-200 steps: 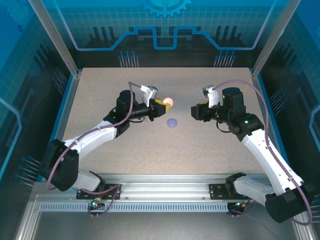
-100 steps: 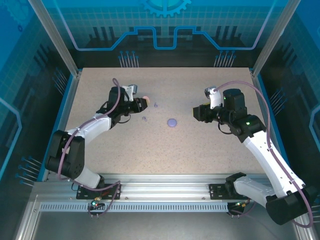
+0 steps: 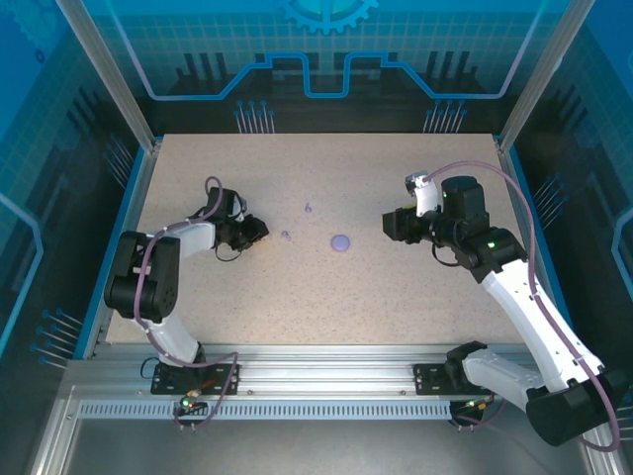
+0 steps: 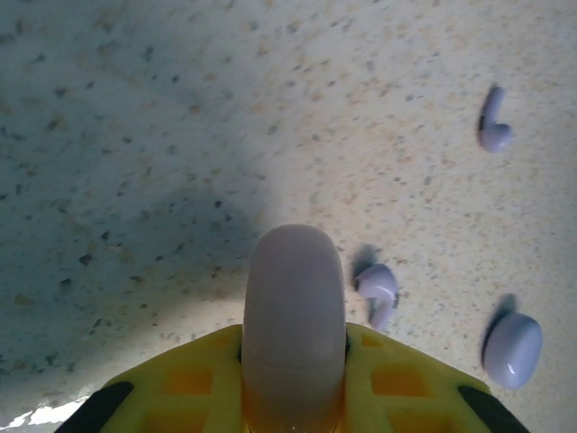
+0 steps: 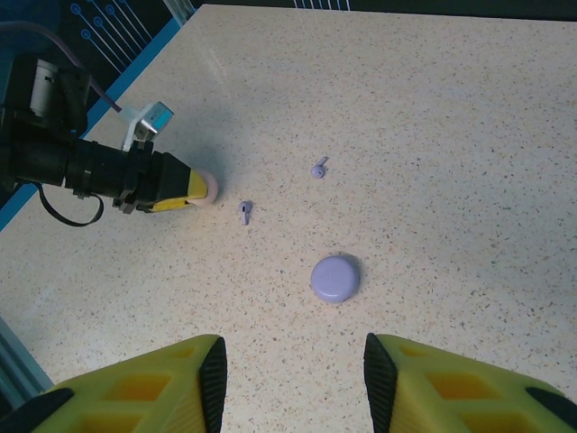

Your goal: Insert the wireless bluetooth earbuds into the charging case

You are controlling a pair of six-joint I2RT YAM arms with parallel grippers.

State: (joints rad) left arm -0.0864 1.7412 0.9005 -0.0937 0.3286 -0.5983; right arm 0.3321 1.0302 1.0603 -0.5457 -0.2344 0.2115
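**Tally: Buds and Cases**

Two lilac earbuds point(image 4: 376, 287) lie on the counter point(image 3: 396, 287): the first earbud point(image 3: 285, 235) left of the lilac case point(image 3: 341, 241), the second earbud point(image 3: 309, 208) beyond it, leftward. Two round cases: that lilac one and one pale pink case point(image 4: 293, 316).

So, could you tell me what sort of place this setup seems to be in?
Probably a lab robot cell, not a home: a speckled tabletop fenced by aluminium posts and blue printed panels, with a left arm and right arm mounted on a metal rail.
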